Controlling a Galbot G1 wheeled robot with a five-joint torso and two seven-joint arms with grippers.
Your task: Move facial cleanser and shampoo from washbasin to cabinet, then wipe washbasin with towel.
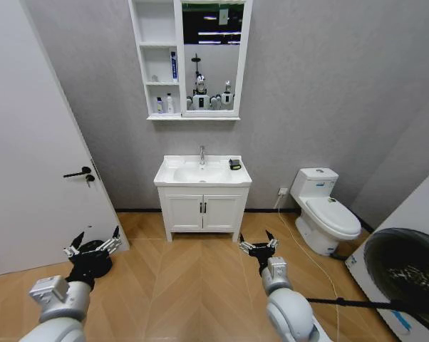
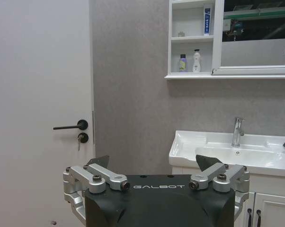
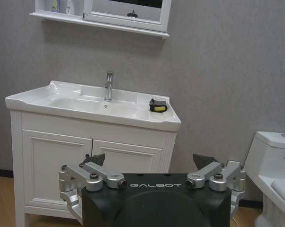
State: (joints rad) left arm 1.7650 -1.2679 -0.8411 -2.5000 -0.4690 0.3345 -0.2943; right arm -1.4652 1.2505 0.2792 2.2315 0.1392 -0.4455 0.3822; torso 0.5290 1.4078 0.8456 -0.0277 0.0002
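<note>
on the washbasin point(image 1: 179, 174), right of the faucet point(image 1: 202, 154), lies the towel point(image 1: 234, 164); bottles stand in the cabinet point(image 1: 157, 78); left pincer point(image 1: 92, 246) and right pincer point(image 1: 257, 244) hang spread, empty

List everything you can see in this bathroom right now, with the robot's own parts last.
washbasin: one, white, atop the vanity
faucet: one, chrome, at the basin's back
towel: one, black with yellow-green edge, on the basin's right rim
cabinet: one, white, on the wall above
bottles: two, on the lowest shelf
tube: one, blue, shelf above
toilet: one, white, right
door: one, white, left
left gripper: jaws open, low left
right gripper: jaws open, low right
</note>
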